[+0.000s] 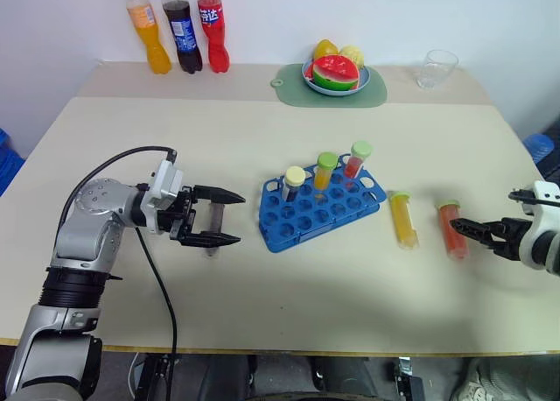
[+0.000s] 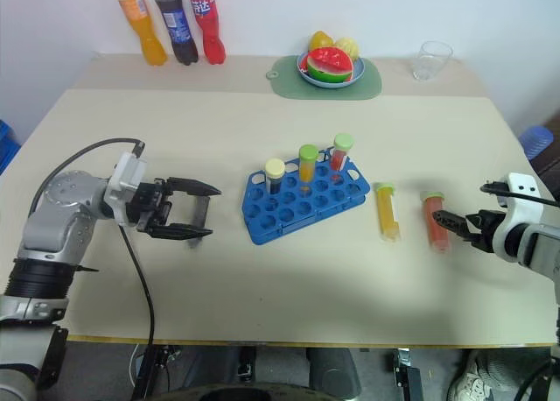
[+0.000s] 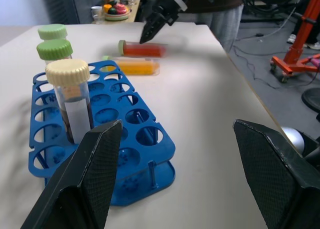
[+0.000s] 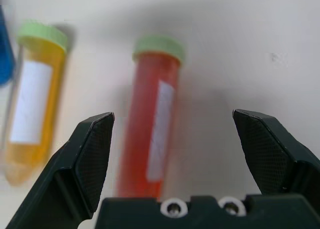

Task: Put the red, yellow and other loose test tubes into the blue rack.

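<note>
With fingers spread wide, the right gripper [image 4: 172, 159] is lining up over the red tube [image 1: 452, 229] lying near the table's [image 1: 262, 138] right edge beside the yellow tube [image 1: 402, 219], needing descent and closure, while the left gripper [image 1: 223, 217] is idling open by the blue rack [image 1: 306, 215].

1. Three soda bottles [image 1: 179, 29], orange, dark and red, far left, against the wall.
2. Green mat [image 1: 289, 86], far centre, bearing a blue bowl [image 1: 363, 84] of fruit [image 1: 335, 68].
3. Clear glass [image 1: 436, 68], far right.
4. Beige table [image 1: 262, 287].
</note>
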{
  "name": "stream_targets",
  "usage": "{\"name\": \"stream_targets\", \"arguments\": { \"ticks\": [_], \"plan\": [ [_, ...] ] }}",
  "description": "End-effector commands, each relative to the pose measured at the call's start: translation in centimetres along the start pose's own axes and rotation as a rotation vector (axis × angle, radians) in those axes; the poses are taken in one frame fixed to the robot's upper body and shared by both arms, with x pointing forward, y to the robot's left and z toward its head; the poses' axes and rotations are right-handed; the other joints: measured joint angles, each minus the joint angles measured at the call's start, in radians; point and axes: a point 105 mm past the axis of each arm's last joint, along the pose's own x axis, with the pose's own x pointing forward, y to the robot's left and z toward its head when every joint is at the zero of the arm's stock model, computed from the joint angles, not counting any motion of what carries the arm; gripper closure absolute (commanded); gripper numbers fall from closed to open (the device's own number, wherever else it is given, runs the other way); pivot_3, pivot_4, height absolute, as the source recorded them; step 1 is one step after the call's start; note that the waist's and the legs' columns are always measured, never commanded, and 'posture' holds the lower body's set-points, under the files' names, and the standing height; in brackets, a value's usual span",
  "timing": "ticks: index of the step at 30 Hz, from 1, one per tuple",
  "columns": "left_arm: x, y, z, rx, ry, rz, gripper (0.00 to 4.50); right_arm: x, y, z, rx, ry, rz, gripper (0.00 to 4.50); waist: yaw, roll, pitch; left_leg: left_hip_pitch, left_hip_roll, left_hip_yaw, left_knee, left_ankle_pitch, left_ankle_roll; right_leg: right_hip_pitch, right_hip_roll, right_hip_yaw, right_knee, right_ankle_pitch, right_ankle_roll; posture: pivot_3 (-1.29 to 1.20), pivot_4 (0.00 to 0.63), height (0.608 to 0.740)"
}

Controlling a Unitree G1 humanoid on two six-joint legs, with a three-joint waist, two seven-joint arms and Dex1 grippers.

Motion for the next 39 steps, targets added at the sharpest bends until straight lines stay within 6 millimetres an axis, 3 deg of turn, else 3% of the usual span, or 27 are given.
{"name": "stream_targets", "arguments": {
  "ticks": [1,10,13,18,19,23,26,29,32,39],
  "plan": [
    [-0.3,-0.2,0.8,0.037,0.005,0.011,0.86,0.2,0.2,1.1,-0.029,0.007,0.012,0.30,0.000,0.000,0.000,0.000,0.000,0.000,0.000,0.000,0.000,0.000,0.000,0.000,0.000,0.000,0.000,0.00,0.150,0.740],
    [-0.5,-0.5,0.6,0.031,0.015,0.028,0.86,2.2,-0.3,0.2,-0.069,0.158,0.000,0.30,0.000,0.000,0.000,-0.001,0.000,0.001,0.000,0.000,0.000,-0.001,0.000,0.000,0.000,0.000,0.000,0.00,0.150,0.740],
    [-0.6,-0.6,0.6,0.028,0.017,0.031,0.79,2.4,-0.5,-0.1,-0.107,0.208,0.001,1.13,0.000,0.000,0.000,-0.001,0.000,0.001,0.000,0.000,0.000,-0.002,0.000,0.000,0.000,0.000,0.000,0.00,0.150,0.740],
    [-0.6,-0.7,0.5,0.023,0.017,0.034,0.79,2.5,-0.3,-0.5,-0.201,0.265,0.020,3.45,0.000,0.000,0.000,-0.001,0.000,0.001,0.000,0.000,0.000,-0.002,0.000,0.000,0.000,0.000,0.000,0.00,0.150,0.740],
    [-0.6,-0.7,0.5,0.023,0.017,0.034,0.79,2.4,-0.3,-0.5,-0.217,0.271,0.025,3.67,0.000,0.000,0.000,-0.001,0.000,0.001,0.000,0.000,0.000,-0.002,0.000,0.000,0.000,0.000,0.000,0.00,0.150,0.740],
    [-0.5,-0.8,0.3,0.020,0.015,0.035,0.79,1.8,0.0,0.7,-0.329,0.222,0.040,3.70,0.001,0.000,0.000,-0.001,0.000,0.001,0.000,0.000,0.000,-0.002,0.000,0.000,0.000,0.000,0.000,0.00,0.150,0.740],
    [-0.5,-0.8,0.3,0.019,0.014,0.040,0.79,1.1,1.6,2.3,-0.365,0.106,0.128,3.70,0.002,0.000,0.000,-0.002,0.000,0.001,0.000,0.000,0.000,-0.002,0.000,0.000,0.000,0.000,0.000,0.00,0.150,0.740],
    [-0.5,-0.8,0.2,0.017,0.010,0.050,0.79,-0.3,5.0,4.6,-0.549,-0.177,0.258,3.70,0.003,0.001,0.000,-0.005,0.000,0.001,0.000,0.000,0.000,-0.005,0.000,0.000,0.001,0.002,0.003,0.00,0.150,0.740],
    [-0.5,-0.7,0.1,0.012,0.005,0.059,0.79,-1.2,7.2,5.2,-0.672,-0.386,0.248,3.70,0.002,0.000,0.000,-0.007,0.000,0.001,0.000,0.000,0.000,-0.007,0.001,0.000,0.002,0.002,0.004,0.00,0.150,0.740],
    [-0.5,-0.2,0.0,0.009,0.003,0.058,0.79,-1.6,11.7,6.2,-0.662,-0.766,0.235,3.70,0.002,0.001,0.000,-0.007,0.000,0.002,0.001,0.000,-0.001,-0.008,0.001,-0.001,0.003,0.002,0.004,0.00,0.150,0.740]
  ]
}}
